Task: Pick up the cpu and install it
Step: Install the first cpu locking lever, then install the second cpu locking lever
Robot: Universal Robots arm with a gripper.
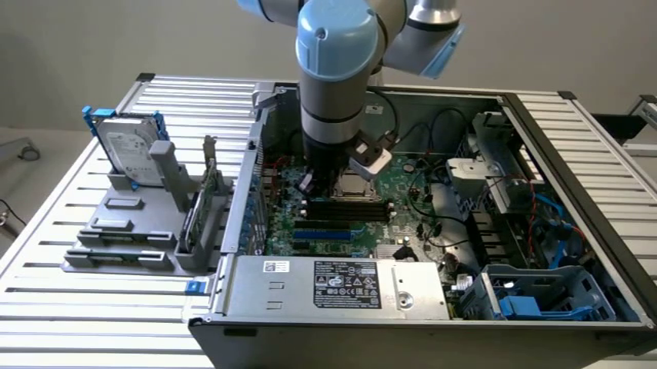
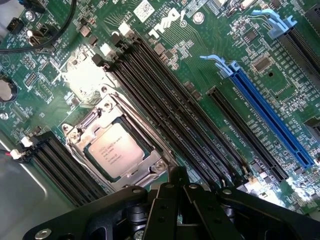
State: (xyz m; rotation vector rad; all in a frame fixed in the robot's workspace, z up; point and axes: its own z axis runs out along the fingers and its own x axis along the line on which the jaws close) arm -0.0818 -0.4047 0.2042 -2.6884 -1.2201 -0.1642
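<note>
Already the cpu (image 2: 114, 152) lay flat inside the metal socket frame (image 2: 80, 131) on the green motherboard (image 2: 200, 75), its pale top with printed text facing up. My claw (image 2: 176, 186) hung just above the board beside that socket, its black fingers drawn together and holding nothing. In the exterior view the arm (image 1: 334, 92) reached straight down into the open computer case (image 1: 575, 231), which sat on the slatted tabletop (image 1: 61, 323). Black memory slots (image 2: 165, 110) ran alongside the socket, with a blue expansion slot (image 2: 270, 115) beyond them. A hard drive (image 1: 131, 146) stood upright in a grey holder (image 1: 134, 231) near one tabletop edge, outside the case.
</note>
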